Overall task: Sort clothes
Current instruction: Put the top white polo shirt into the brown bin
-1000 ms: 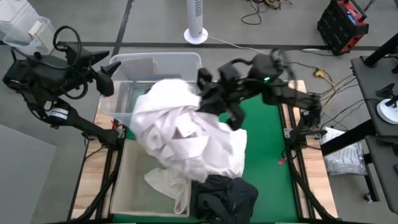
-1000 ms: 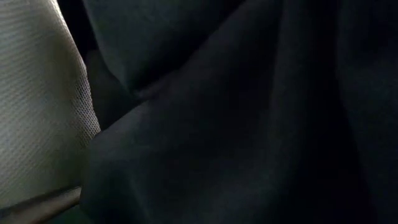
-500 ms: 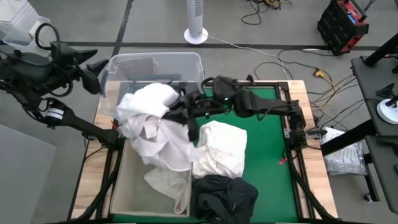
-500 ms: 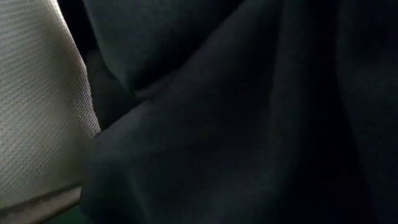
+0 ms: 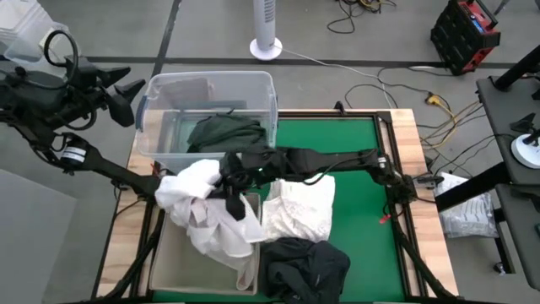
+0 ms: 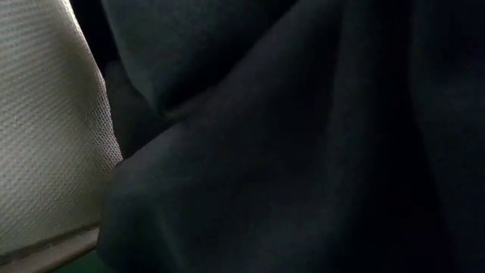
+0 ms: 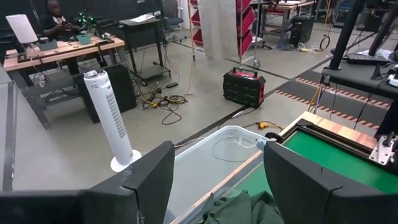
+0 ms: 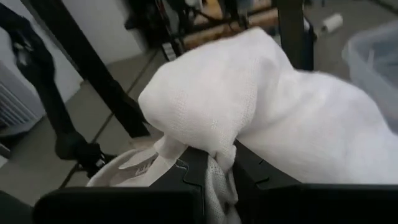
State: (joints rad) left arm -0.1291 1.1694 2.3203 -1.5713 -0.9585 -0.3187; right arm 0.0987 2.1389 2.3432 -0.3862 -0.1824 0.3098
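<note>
My right gripper (image 5: 228,187) reaches across to the table's left and is shut on a white garment (image 5: 198,211), which is bunched over the beige fabric bin (image 5: 169,262). A second white garment (image 5: 299,209) lies on the green mat. A black garment (image 5: 305,263) lies at the near edge and fills the low view (image 6: 303,136). A dark green garment (image 5: 226,131) lies in the clear tub (image 5: 169,89). My left gripper (image 5: 128,97) is open and empty off the table's far left, beside the tub, its fingers wide apart in the left wrist view (image 7: 217,162). My right gripper pinches a bunched fold of the white garment (image 8: 219,163) between its two fingers (image 8: 186,177). The arm comes from the table's right. The cloth bulges over and past the fingers, and its lower part (image 5: 224,241) hangs slack into the beige bin.
The tub stands at the far left, with the beige bin in front of it along the left edge. The bin's mesh wall shows in the low view (image 6: 45,136). Bare green mat (image 5: 354,211) lies to the right. A white tower fan (image 5: 266,34) stands beyond the far edge.
My right gripper has carried the white garment toward the table's left and near edge, and downward, from in front of the tub to over the beige bin. The garment has come off the second white one and bunched up. The green garment in the tub has come into view. My left gripper has drawn back a little leftward.
</note>
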